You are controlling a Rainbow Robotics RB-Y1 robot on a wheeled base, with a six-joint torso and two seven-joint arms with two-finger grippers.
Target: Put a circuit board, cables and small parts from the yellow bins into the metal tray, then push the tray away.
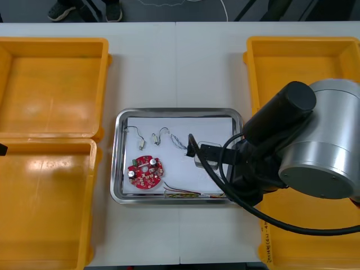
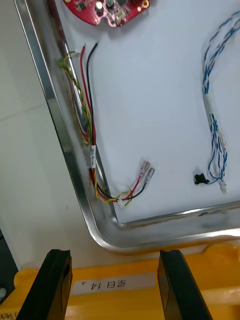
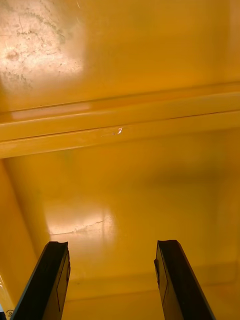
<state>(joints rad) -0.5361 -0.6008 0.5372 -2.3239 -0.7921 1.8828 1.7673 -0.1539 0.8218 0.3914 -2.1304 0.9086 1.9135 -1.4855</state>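
While the loaded metal tray [image 1: 115, 169] sits on the tabletop [image 1: 180, 67], the right gripper [image 2: 114, 260] hovers over its right side, jaws apart, empty; the left gripper [image 3: 112, 247], jaws apart, hangs over a yellow bin [image 3: 120, 175]. Light, slick metal: likely best pushed squarely on the near rim.

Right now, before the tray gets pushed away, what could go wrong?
One: the red and yellow cable hugs the rim of the metal tray near the corner, so a push there might pinch it. Two: the right tool, open, hangs over the tray's right side near the yellow bin and could strike the bin. The left tool sits open over a left bin.
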